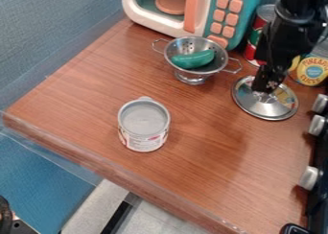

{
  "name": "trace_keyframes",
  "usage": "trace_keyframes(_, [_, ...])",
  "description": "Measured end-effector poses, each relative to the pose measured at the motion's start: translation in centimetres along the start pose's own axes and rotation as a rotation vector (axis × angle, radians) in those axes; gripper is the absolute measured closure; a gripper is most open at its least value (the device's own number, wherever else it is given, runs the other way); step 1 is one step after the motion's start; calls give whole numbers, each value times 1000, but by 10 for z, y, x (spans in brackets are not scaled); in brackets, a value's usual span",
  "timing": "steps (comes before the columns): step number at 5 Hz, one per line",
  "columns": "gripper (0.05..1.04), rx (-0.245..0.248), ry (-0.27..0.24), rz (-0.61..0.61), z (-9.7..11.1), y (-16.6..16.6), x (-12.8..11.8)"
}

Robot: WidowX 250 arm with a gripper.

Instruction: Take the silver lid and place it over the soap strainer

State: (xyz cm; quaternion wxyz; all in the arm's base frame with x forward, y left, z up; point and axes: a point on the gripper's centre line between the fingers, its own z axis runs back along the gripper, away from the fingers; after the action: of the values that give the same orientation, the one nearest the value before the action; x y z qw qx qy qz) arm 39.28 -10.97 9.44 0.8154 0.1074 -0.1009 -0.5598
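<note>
Claw (268, 87) hangs over the silver lid (251, 104), right side of view, pointing down, tip end at lid's middle. Lid lies on the wood counter (205, 168), directly under claw, rim showing at both sides and toward camera. Touching the lid or just above: can't tell. Claw wide, narrow or gripping: can't tell either, dark parts blend together.

Strainer (223, 60): metal, two handles, upright on its foot, left of lid in view, near it but apart; right handle is close to lid's rim. Green toy piece (193, 60) sits inside the bowl. Lid is beside the strainer, not over it.

Rest: toy microwave (158, 23) behind strainer; can with red and green (251, 52) and yellow-labelled can (312, 70) behind lid; white-labelled can (144, 122) upright, nearer camera, well apart from lid; knobs (310, 178) at right edge.
</note>
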Motion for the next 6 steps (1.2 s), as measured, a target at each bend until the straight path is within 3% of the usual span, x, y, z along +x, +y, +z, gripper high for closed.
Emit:
trace_keyframes(3, [83,-117,13,-28,-38,10,9])
trace_keyframes(4, [83,-142,30,-31,-46,14,10])
trace_keyframes(5, [107,-136,52,-37,-51,18,9])
trace_keyframes(6, [384,-120,43,-34,-52,20,11])
